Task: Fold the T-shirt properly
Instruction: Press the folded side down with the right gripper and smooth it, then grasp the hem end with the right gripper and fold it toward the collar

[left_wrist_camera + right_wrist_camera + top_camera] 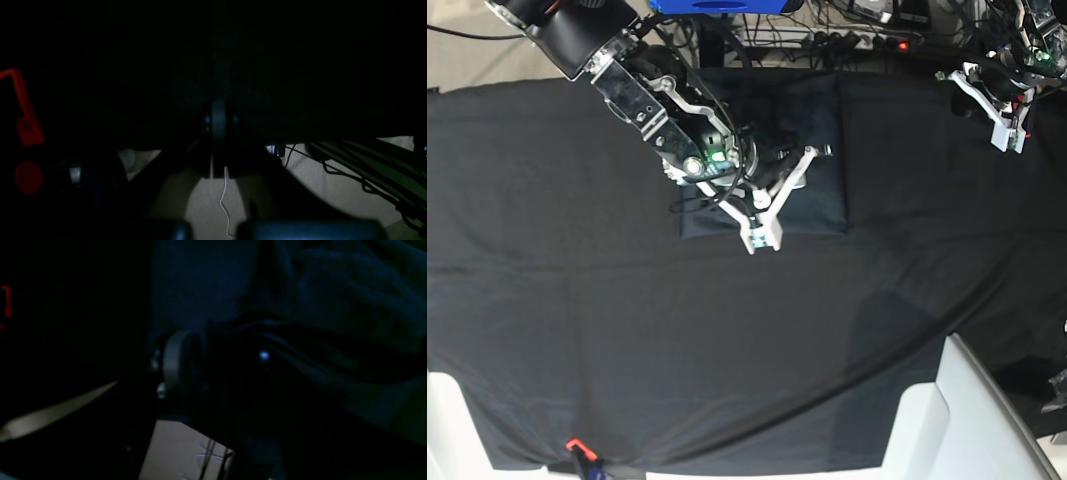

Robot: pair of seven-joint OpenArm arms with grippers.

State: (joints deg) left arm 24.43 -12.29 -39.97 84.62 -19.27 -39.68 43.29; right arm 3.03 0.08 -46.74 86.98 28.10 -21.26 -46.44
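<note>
The T-shirt [812, 120] lies as a compact dark blue-grey rectangle at the back middle of the table. My right gripper [784, 195] reaches in from the upper left and hangs over the shirt's front edge, its white fingers [762, 232] spread apart with nothing seen between them. The right wrist view is very dark and shows mostly rumpled blue T-shirt cloth [333, 290] beside one finger [176, 363]. My left gripper [995, 110] stays at the far right back corner, away from the shirt. In its own dim view the left gripper [218, 133] has its fingers pressed together over black cloth.
A black tablecloth [577, 300] covers the whole table. White furniture [967, 420] stands at the front right corner. A small orange clip [574, 445] sits on the front edge. Cables and a power strip [867, 40] run along the back. A red bracket [23, 110] shows at the left.
</note>
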